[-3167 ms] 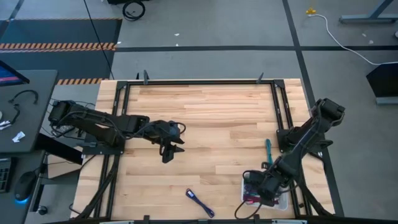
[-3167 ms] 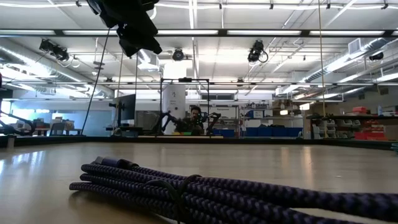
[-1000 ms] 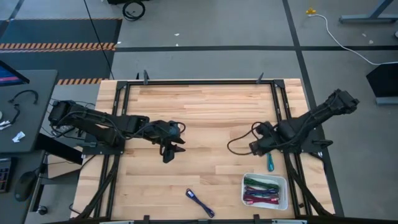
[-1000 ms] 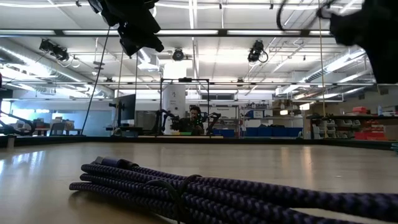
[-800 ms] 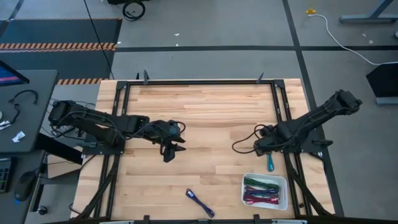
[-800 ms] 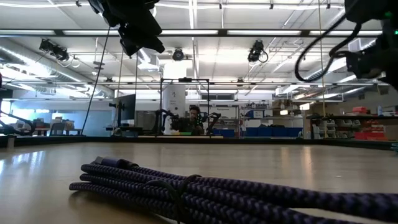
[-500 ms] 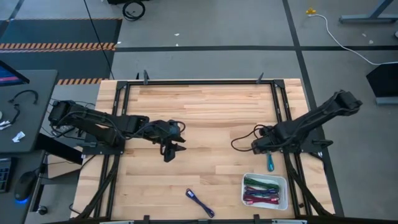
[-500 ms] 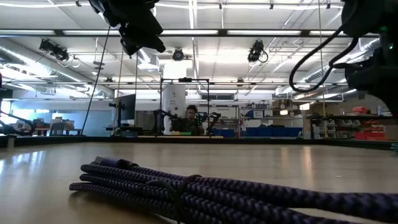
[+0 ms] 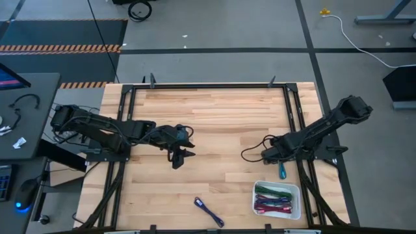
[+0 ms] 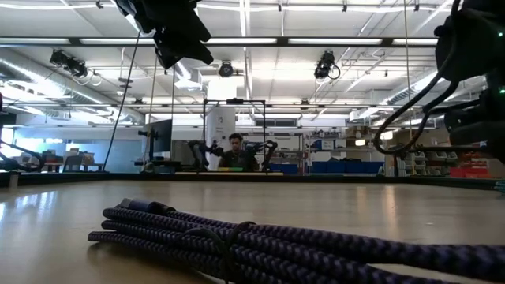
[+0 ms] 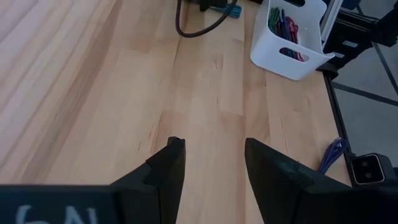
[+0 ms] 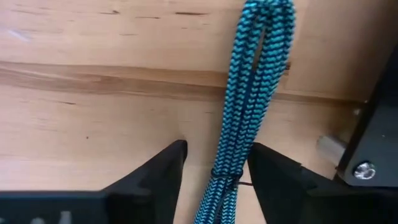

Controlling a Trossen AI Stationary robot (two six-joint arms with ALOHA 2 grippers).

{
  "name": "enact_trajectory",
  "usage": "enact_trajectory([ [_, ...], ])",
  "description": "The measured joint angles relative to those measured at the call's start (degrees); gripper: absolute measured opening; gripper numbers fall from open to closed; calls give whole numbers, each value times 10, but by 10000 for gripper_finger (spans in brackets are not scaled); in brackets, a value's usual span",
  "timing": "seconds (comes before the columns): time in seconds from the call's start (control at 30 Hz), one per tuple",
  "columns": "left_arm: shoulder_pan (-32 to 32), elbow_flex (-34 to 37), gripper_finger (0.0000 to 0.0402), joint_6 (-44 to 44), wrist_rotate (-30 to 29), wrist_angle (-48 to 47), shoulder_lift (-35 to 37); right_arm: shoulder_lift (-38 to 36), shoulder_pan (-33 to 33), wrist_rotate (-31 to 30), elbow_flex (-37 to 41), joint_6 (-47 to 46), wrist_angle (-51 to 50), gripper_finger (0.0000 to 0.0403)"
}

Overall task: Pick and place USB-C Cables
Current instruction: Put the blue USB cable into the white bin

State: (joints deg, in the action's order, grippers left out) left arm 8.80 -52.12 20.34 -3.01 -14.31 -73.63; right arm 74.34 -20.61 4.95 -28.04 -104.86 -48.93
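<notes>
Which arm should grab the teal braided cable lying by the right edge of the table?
The right. Its claw is open with the teal braided cable bundle between its fingers, while the left claw hangs over bare wood mid-table, far away.

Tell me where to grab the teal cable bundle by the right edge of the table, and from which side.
Grip the teal cable bundle across its narrow middle, near the tie, coming straight down from above. It lies flat and long on the table, close to the black frame rail, and the open right gripper already straddles it.
</notes>
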Motion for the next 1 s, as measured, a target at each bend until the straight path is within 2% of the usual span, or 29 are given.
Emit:
enact_trajectory([
  [0.1, 0, 0, 172, 0, 0, 2, 0, -8, -3, -15, 0, 0, 2, 165],
  [0.4, 0, 0, 172, -1, 0, 2, 0, -18, -10, -30, 14, 6, 30, 37],
  [0.67, 0, 0, 172, -2, -4, 1, 0, -22, -11, -39, 12, 34, 19, 32],
  [0.83, 0, 0, 172, -2, -4, 2, 0, -29, -13, -109, -37, 56, -75, 31],
  [1.0, 0, 0, 172, -6, -4, 2, 0, -29, -15, -131, -93, 99, -153, 31],
])
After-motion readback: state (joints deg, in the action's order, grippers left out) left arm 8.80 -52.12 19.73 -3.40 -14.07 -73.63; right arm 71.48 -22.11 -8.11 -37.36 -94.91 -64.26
